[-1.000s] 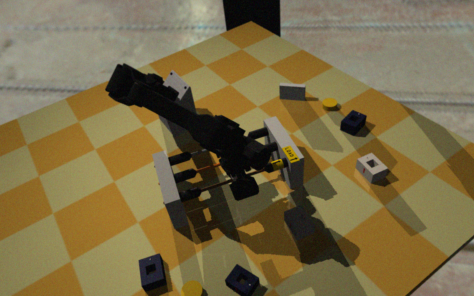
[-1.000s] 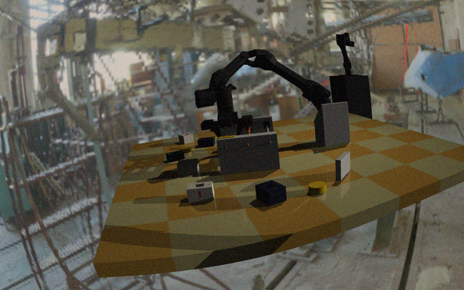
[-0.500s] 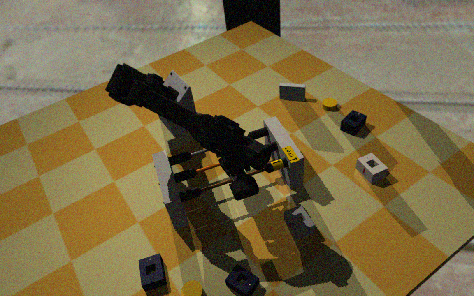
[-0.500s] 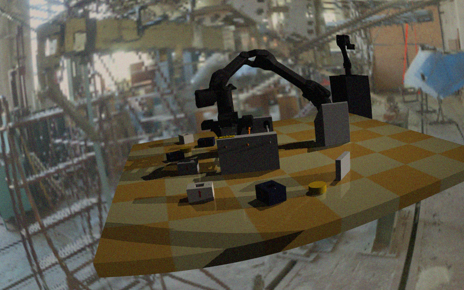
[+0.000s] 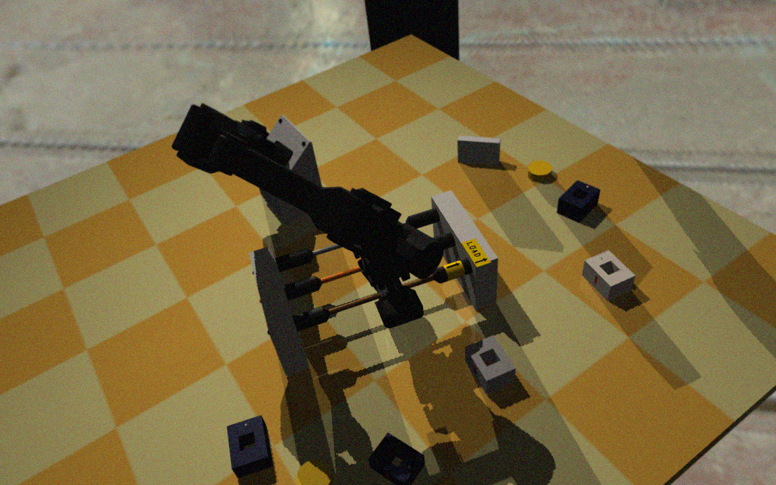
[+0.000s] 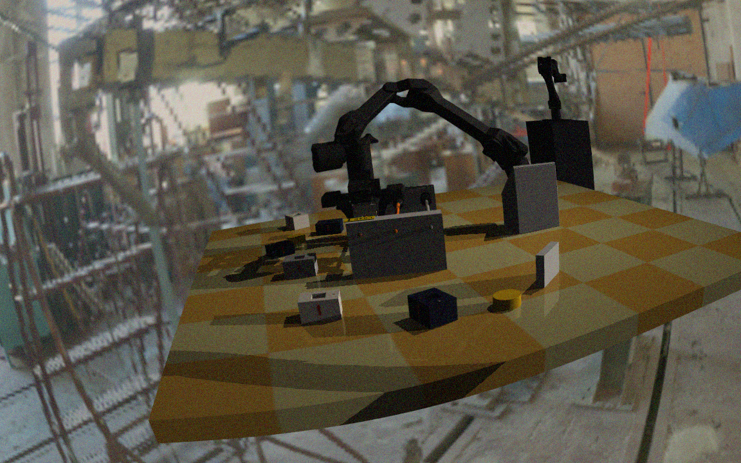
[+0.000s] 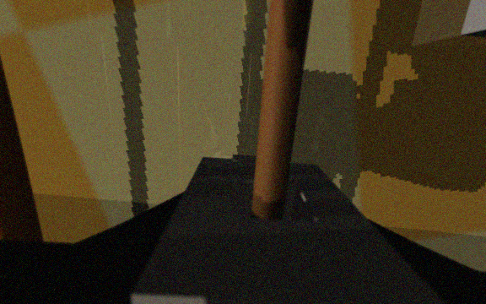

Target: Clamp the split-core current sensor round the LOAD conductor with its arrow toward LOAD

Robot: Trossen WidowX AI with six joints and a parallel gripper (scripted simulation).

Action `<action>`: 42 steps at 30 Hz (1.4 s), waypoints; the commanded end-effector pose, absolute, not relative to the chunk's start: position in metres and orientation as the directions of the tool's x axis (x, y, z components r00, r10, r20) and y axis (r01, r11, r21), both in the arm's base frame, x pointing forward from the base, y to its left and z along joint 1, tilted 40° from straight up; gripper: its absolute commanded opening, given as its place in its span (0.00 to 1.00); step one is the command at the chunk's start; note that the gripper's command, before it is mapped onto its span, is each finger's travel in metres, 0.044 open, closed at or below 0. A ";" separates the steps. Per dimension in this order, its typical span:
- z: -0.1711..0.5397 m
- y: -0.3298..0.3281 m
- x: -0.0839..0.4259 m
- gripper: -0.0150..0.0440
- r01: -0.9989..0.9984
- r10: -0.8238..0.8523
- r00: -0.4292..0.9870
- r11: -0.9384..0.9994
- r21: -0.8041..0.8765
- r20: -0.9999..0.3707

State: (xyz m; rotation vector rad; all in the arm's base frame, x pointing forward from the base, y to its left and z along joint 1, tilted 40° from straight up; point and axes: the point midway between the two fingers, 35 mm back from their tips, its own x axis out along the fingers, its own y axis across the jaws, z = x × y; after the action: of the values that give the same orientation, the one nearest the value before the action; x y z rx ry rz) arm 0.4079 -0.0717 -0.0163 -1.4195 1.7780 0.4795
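Current sensor [image 7: 282,259] is dark and sits round the LOAD conductor [image 5: 354,302] [image 7: 281,105] in the wrist view; the top view hides it behind the gripper [image 5: 395,292] [image 6: 363,207] [image 7: 268,245], whose fingers are closed on it. I cannot tell its latch or arrow. The table [image 5: 155,313] [image 6: 505,339] [image 7: 201,84] has orange and pale checks. Only the exterior view shows the 2nd arm [image 6: 551,86] and the blurred workshop.

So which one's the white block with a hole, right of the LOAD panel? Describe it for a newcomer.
On the checkered table, find the white block. Its neighbour, a dark-blue block, shows no red mark; this does.
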 end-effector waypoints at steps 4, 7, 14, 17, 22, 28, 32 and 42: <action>-0.016 -0.072 0.408 0.48 -0.937 -0.636 -0.058 0.301 -0.179 -0.769; -0.016 -0.072 0.408 0.61 -0.937 -0.636 -0.058 0.301 -0.179 -0.769; -0.016 -0.072 0.408 0.72 -0.937 -0.636 -0.058 0.301 -0.179 -0.769; -0.016 -0.072 0.408 0.72 -0.937 -0.636 -0.058 0.301 -0.179 -0.769; -0.016 -0.072 0.408 0.72 -0.937 -0.636 -0.058 0.301 -0.179 -0.769; -0.016 -0.072 0.408 0.72 -0.937 -0.636 -0.058 0.301 -0.179 -0.769; -0.016 -0.072 0.408 0.72 -0.937 -0.636 -0.058 0.301 -0.179 -0.769; -0.016 -0.072 0.408 0.72 -0.937 -0.636 -0.058 0.301 -0.179 -0.769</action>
State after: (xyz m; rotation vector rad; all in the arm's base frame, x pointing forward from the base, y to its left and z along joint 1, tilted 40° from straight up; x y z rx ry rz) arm 0.4078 -0.0717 -0.0161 -1.4197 1.7782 0.4798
